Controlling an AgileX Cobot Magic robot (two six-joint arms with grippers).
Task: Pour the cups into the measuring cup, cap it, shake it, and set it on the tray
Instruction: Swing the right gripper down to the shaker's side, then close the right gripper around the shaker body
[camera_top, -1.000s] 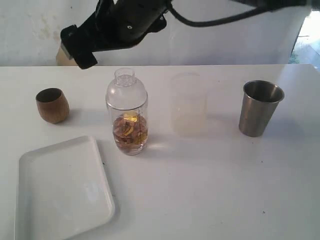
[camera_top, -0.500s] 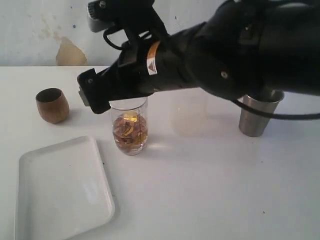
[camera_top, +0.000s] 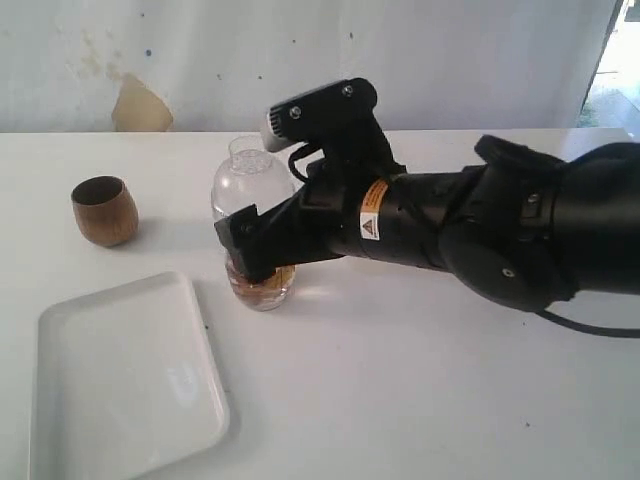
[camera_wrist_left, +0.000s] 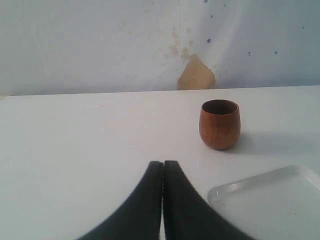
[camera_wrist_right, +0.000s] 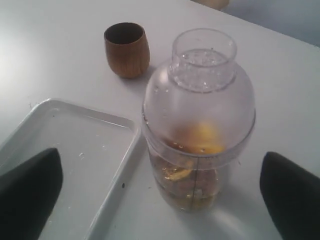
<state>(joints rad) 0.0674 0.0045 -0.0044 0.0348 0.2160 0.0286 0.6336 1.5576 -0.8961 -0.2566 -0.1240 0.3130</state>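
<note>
Wooden cup (camera_wrist_left: 219, 124) stands ahead of the left gripper (camera_wrist_left: 163, 167), whose jaws are pressed together and empty, the white tray (camera_wrist_left: 270, 200) just beside them. The right gripper (camera_wrist_right: 160, 170) is spread wide, one finger on each side of the measuring cup (camera_wrist_right: 185, 187), neither touching it; the cap (camera_wrist_right: 200, 110) sits on top.

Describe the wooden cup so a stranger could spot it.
Find the white tray at the exterior view's lower left. Beyond its far edge stands the wooden cup, left of the clear measuring cup. It alone is brown and rounded.
</note>
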